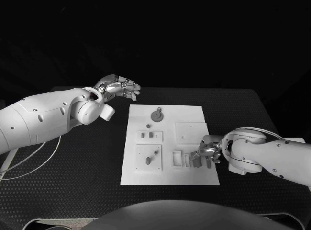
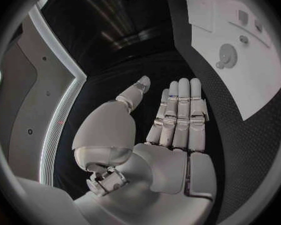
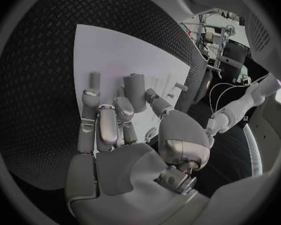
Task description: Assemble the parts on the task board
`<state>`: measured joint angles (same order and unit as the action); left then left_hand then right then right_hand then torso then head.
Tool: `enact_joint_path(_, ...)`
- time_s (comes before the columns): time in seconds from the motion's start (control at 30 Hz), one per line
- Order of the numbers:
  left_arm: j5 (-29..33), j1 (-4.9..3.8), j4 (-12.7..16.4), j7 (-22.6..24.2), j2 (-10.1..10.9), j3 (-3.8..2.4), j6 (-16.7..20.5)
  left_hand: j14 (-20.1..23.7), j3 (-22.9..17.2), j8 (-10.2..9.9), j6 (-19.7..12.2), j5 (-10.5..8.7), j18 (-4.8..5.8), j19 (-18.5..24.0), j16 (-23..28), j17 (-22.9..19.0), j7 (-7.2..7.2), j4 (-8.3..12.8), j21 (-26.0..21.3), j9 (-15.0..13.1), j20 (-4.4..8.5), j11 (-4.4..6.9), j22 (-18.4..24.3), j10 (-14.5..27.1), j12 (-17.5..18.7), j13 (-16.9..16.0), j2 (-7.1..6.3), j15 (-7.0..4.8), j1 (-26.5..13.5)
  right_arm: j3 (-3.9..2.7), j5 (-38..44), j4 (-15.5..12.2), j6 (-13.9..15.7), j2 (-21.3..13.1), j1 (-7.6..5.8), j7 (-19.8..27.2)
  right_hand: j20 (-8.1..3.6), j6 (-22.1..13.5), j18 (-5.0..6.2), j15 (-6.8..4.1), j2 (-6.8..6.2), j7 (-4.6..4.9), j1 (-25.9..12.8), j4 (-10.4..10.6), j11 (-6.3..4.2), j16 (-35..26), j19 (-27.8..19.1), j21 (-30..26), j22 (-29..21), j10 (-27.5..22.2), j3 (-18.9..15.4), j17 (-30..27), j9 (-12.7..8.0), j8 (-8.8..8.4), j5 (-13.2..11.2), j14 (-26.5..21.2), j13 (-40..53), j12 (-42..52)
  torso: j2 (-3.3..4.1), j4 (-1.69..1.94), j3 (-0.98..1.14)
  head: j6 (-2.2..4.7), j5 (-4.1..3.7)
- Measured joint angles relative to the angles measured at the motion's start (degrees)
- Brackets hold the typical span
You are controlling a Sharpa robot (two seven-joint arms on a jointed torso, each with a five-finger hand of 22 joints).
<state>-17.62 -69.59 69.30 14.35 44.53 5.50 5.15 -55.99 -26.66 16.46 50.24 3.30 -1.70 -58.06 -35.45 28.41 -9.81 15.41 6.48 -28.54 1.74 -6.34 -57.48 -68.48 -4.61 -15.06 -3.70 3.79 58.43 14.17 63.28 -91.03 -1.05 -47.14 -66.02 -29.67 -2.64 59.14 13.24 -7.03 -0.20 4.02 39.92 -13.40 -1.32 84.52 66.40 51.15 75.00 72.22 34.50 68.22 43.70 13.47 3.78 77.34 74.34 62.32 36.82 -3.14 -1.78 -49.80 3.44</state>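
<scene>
The white task board (image 1: 169, 178) lies in the middle of the black table. A round grey part (image 1: 157, 114) sits near its far end, also seen as the round part (image 2: 227, 56). Several upright grey parts (image 1: 195, 161) stand in a row near the board's right edge. My right hand (image 1: 208, 152) hovers low over that row, fingers closed on a grey part; in the right wrist view its fingertips (image 3: 123, 106) grip that part (image 3: 135, 89), with another part (image 3: 94, 79) beside it. My left hand (image 1: 119, 87) is raised off the board's far left corner, its palm (image 2: 172, 135) flat and holding nothing.
The board carries a square raised plate (image 1: 191, 132) and a larger plate (image 1: 148, 157) with small pegs. A white cable (image 1: 31, 160) loops by my left arm at the table's left side. The dark table surface (image 1: 93, 167) surrounds the board.
</scene>
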Motion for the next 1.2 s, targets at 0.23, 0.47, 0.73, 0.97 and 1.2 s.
enact_joint_path(0.23,0.00,0.00,-0.01,-0.03,0.00,0.00,0.00,0.00,0.00,0.00,0.00,0.00,0.00,0.00,0.21,0.05,0.00,0.00,0.00,0.00,0.00,0.00,0.00,0.00,0.00,0.00,0.00,0.00,0.00,-0.04,-4.34,-1.36,0.79,-0.19,-2.23,-0.12,0.01,0.08,-0.01,0.01,0.00,-0.08,0.00,0.00,0.08,0.00,0.00,0.00,0.00,0.08,0.00,-0.14,0.01,0.00,-0.01,0.00,-0.20,0.00,0.00,0.00,0.00,0.13,0.03)
enact_joint_path(0.47,0.00,0.00,-0.02,-0.06,-0.19,0.00,0.00,-0.21,0.00,0.00,0.00,0.00,0.00,0.00,0.23,0.06,0.00,0.00,0.00,0.00,0.00,0.00,0.00,0.00,0.00,0.00,0.00,0.21,0.00,-0.03,-9.50,-1.16,0.94,1.61,-3.08,-0.19,0.02,0.30,-0.01,-0.11,0.00,-0.30,0.00,-0.01,-0.03,0.00,0.00,0.00,0.00,-0.02,-0.01,-0.24,0.01,0.00,-0.02,0.14,-0.42,0.00,0.02,0.01,0.00,0.40,-0.13)
enact_joint_path(0.73,0.00,0.00,-0.08,-0.10,-0.29,0.00,-0.03,-0.21,0.00,0.00,0.00,0.00,0.01,0.00,0.23,0.11,0.00,0.00,0.00,-0.01,0.00,0.00,0.00,0.00,0.00,0.00,0.00,0.21,0.00,-0.01,-12.89,0.83,0.28,4.73,-2.91,-0.18,0.10,0.31,-0.01,-0.30,0.29,-0.31,-0.31,0.32,-0.15,0.00,-0.08,0.00,0.00,-0.13,0.33,-0.41,0.01,-0.02,-0.06,-0.06,-0.56,0.00,0.07,0.10,0.00,0.12,-0.14)
enact_joint_path(0.97,0.00,0.00,-0.07,-0.12,-0.47,0.00,-0.11,-0.20,0.00,0.00,0.00,0.00,0.01,0.00,0.23,0.15,0.00,0.00,0.00,-0.01,0.00,0.00,0.00,0.00,0.00,0.00,0.00,0.20,0.00,0.00,-13.98,2.07,0.15,5.99,-2.26,-0.08,0.11,0.30,-0.01,-0.29,-0.46,-0.30,-1.09,-0.85,-0.14,0.00,-0.09,0.00,0.00,-0.13,1.97,-0.41,0.02,-0.13,-0.06,-0.07,-0.64,0.00,0.07,0.10,0.02,-0.15,0.02)
enact_joint_path(1.2,0.00,0.00,-0.01,-0.14,-0.45,0.00,-0.16,-0.20,0.00,0.00,0.00,0.00,0.01,0.00,0.23,0.17,0.00,0.00,0.00,-0.01,0.00,0.00,0.00,0.00,0.00,0.00,0.00,0.20,0.00,0.00,-14.50,2.61,0.08,6.16,-1.83,-0.09,0.14,0.30,-0.01,-0.28,-0.77,-0.30,-1.40,-0.83,-0.15,0.00,-0.12,0.00,0.00,-0.14,2.45,-0.47,0.02,-0.15,-0.07,-0.08,-0.79,0.00,0.07,0.09,0.02,-0.19,0.25)
